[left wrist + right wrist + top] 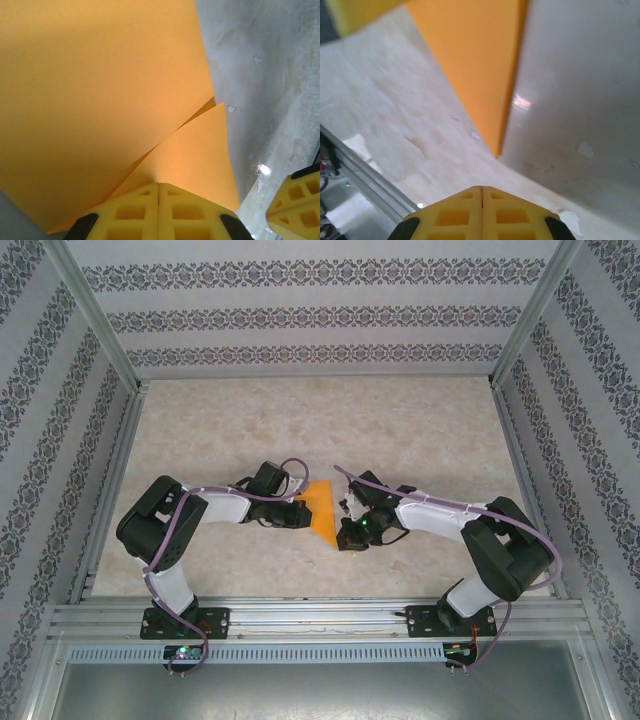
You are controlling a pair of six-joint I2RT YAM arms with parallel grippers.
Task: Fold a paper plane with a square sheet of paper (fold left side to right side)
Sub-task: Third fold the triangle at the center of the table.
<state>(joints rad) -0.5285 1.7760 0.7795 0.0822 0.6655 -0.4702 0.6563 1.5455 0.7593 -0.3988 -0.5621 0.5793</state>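
The square sheet of paper (323,510) is folded into an orange triangular wedge at the table's middle, between both arms. In the left wrist view its layers (100,100) fan out from my fingertips, the upper flap lifted and a lower flap (200,160) beneath it. My left gripper (301,513) (158,184) is shut, with the paper's layers meeting at its tips. My right gripper (349,536) (481,188) is shut with nothing in it, a short way off the wedge's pointed corner (495,152). The paper's far part runs out of the left wrist view.
The marble-patterned table (420,430) has patterned walls on three sides and a metal rail (320,615) at the near edge. The right gripper's yellow finger (296,200) shows beside the paper. A yellow finger of the left gripper (360,12) is at the top left.
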